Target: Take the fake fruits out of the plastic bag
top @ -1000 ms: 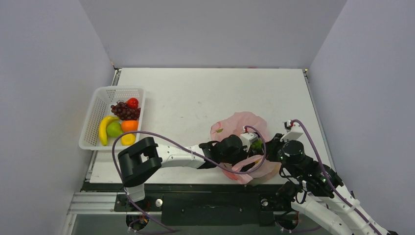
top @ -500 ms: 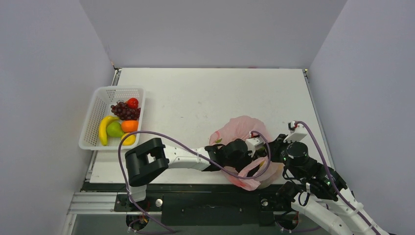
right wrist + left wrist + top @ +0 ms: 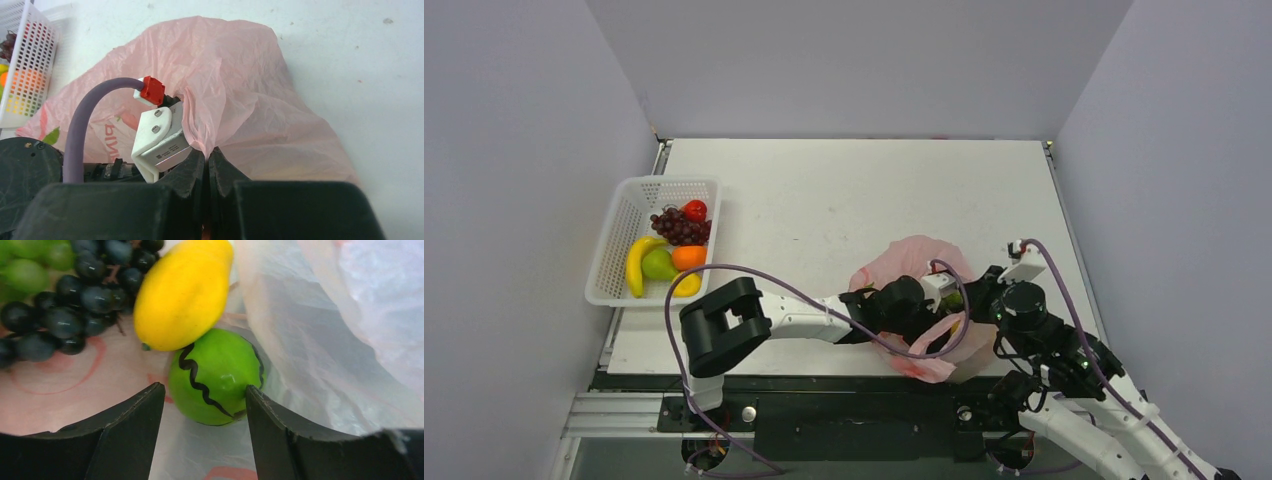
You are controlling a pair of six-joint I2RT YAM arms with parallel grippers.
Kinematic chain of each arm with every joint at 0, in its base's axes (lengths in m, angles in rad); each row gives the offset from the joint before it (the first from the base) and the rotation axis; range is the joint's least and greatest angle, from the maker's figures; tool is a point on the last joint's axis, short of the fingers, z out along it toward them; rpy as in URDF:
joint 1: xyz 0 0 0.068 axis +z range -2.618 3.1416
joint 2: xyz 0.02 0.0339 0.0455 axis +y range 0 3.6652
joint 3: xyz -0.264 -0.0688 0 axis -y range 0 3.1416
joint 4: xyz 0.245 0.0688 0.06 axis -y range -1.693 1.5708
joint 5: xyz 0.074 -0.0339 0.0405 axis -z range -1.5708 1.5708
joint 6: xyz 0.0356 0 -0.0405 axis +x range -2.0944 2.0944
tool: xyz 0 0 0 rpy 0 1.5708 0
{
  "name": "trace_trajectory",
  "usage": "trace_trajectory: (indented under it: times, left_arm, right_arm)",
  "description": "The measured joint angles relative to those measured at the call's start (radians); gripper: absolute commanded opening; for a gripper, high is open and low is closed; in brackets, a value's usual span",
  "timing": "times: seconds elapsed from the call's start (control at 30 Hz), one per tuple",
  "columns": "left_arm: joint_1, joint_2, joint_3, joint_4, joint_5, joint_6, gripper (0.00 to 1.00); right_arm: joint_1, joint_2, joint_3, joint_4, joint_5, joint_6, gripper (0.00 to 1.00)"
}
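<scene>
The pink plastic bag lies at the near right of the table. My left gripper is open inside it, its fingers either side of a green fruit with a black wavy line. A yellow fruit lies against it, with dark grapes and green grapes beyond. In the top view the left gripper's fingers are hidden by the bag. My right gripper is shut on a pinch of the bag's film at its right edge.
A white mesh basket at the left table edge holds a banana, green pear, orange, yellow fruit, purple grapes and a red fruit. Grey walls enclose the table.
The bag and both grippers slid a little toward the near edge, then slightly back. The left gripper stays inside the bag; the right keeps its grip on the film.
</scene>
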Motion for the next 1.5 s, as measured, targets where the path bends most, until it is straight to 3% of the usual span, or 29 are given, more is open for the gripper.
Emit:
trace_trajectory:
  times: [0.37, 0.77, 1.17, 1.5]
  left_arm:
    - [0.120, -0.050, -0.034, -0.049, -0.012, 0.016, 0.56]
    - [0.062, -0.040, -0.026, -0.050, 0.021, 0.017, 0.58]
    - [-0.004, 0.027, 0.033, -0.017, 0.017, 0.016, 0.58]
    - [-0.033, 0.075, 0.169, -0.207, -0.049, 0.093, 0.58]
  right_arm:
    - [-0.047, 0.307, 0.134, 0.237, -0.080, -0.093, 0.00]
    - [-0.053, 0.183, 0.056, 0.243, -0.098, -0.094, 0.00]
    - [-0.054, 0.109, 0.051, 0.142, -0.098, -0.078, 0.00]
    - [-0.060, 0.061, 0.037, 0.090, -0.076, -0.063, 0.00]
